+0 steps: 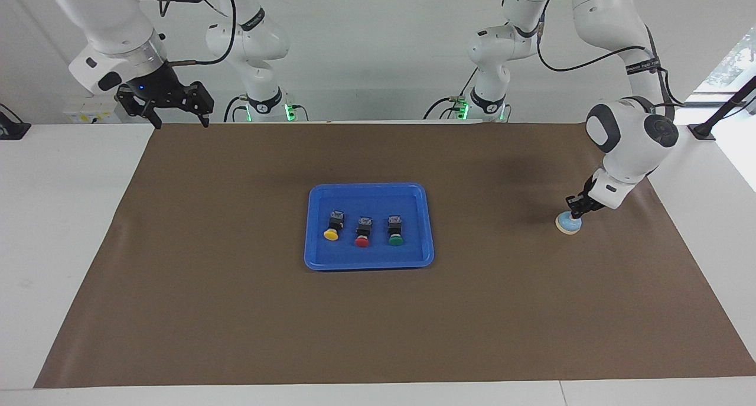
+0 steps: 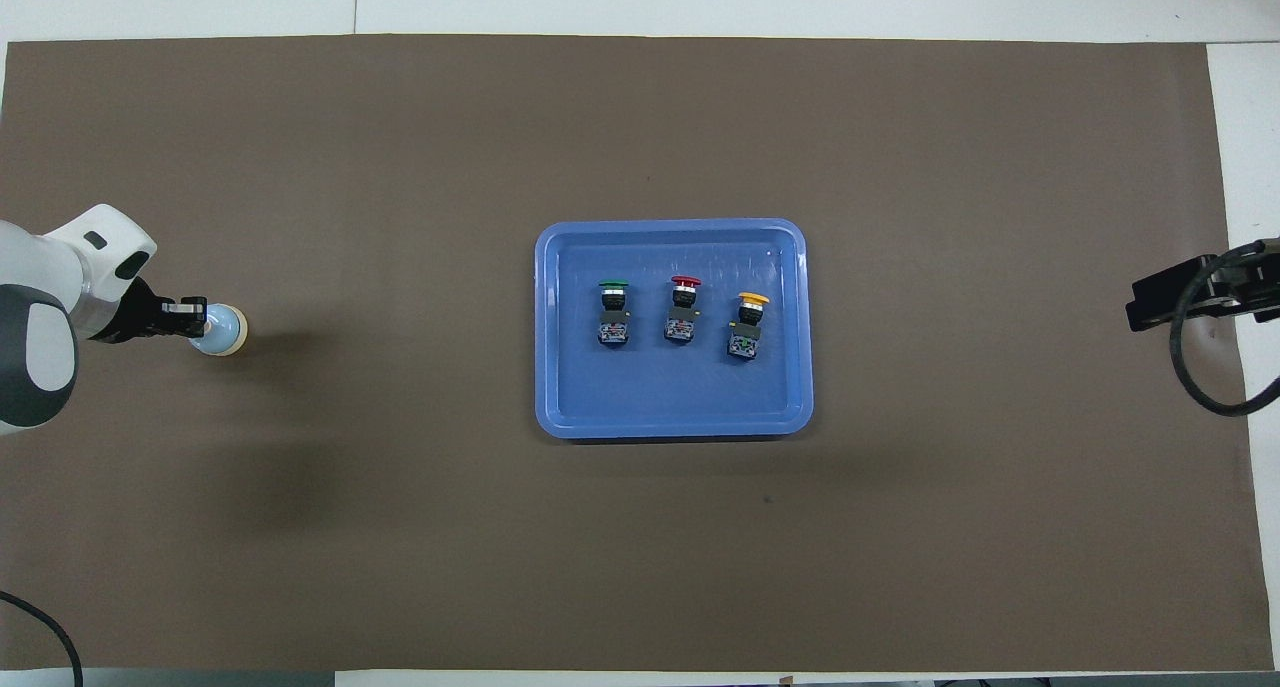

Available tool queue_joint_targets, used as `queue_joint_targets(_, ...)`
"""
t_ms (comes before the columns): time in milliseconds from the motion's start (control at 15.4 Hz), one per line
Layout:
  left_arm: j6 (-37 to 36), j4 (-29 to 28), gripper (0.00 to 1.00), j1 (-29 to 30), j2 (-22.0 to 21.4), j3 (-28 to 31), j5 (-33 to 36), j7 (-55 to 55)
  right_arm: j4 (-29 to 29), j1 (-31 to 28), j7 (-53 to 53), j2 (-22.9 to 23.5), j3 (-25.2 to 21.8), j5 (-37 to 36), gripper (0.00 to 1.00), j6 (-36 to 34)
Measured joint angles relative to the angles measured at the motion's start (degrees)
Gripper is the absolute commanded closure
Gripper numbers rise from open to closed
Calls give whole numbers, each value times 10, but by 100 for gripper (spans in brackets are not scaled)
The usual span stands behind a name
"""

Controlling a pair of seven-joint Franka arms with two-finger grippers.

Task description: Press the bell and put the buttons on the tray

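Observation:
The light blue bell [image 1: 567,224] stands on the brown mat toward the left arm's end of the table. My left gripper [image 1: 574,211] is shut, and its tips sit on top of the bell, hiding the knob. From overhead, the left gripper [image 2: 196,316] covers part of the bell [image 2: 228,329]. The blue tray [image 1: 369,262] lies mid-table and holds three buttons in a row: yellow [image 1: 332,228], red [image 1: 362,234] and green [image 1: 395,231]. My right gripper [image 1: 180,121] hangs open and empty over the mat's edge close to the right arm's base.
A brown mat [image 1: 236,311] covers most of the white table. In the overhead view the tray [image 2: 670,423] is at the mat's middle, and the right gripper [image 2: 1150,305] shows at the mat's edge with a black cable looped beside it.

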Motion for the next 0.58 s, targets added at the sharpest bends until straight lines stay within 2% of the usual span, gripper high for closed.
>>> queue_joint_targets(195,-60,44,98,-4,-1,-3,0,0,0,-3,0,0,-1,0,0,0)
queue_joint_targets(260,-101,72,90,-7,-2,-4,0,0,0,-4,0,0,-1,0,0,0)
queue_joint_targets(325,-142,99,75,-9,-5,-4,0,0,0,-3,0,0,-1,0,0,0)
queue_joint_targets(390,-181,126,55,-11,-8,-6,0,0,0,-3,0,0,-1,0,0,0)
queue_joint_targets(519,-238,164,0,-19,-22,-8,0,0,0,-3,0,0,-1,0,0,0)
queue_joint_targets(584,-252,171,0,-22,-34,-8,0,-1,0,-4,0,0,-1,0,0,0)
